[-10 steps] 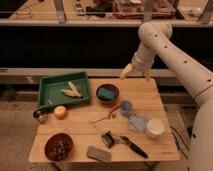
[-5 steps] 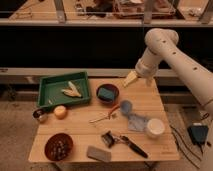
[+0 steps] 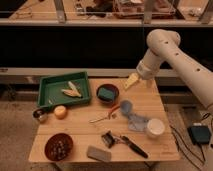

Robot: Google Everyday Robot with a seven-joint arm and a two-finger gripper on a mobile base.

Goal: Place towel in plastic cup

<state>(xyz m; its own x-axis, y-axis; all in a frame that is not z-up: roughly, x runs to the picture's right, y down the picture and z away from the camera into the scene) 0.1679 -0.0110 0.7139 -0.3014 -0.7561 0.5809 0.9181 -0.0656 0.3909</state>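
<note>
The towel [image 3: 132,116] is a crumpled blue-grey cloth lying on the right half of the wooden table [image 3: 80,131]. The plastic cup [image 3: 155,128] is white, stands upright just right of the towel and touches its edge. My gripper [image 3: 131,81], with yellowish tips, hangs from the white arm [image 3: 165,47] above the table's back edge. It is behind the towel and well above it, and holds nothing that I can see.
A green tray [image 3: 43,93] with a yellow peel [image 3: 71,90] sits at back left. A red bowl [image 3: 108,93] holding a green sponge is beside it. An orange [image 3: 60,111], a dark bowl [image 3: 59,146], a grey block [image 3: 99,153] and a black-handled tool [image 3: 132,146] lie nearer the front.
The arm has swung lower and the gripper has come down a little toward the table's back edge. The towel, the cup and the other objects have not moved.
</note>
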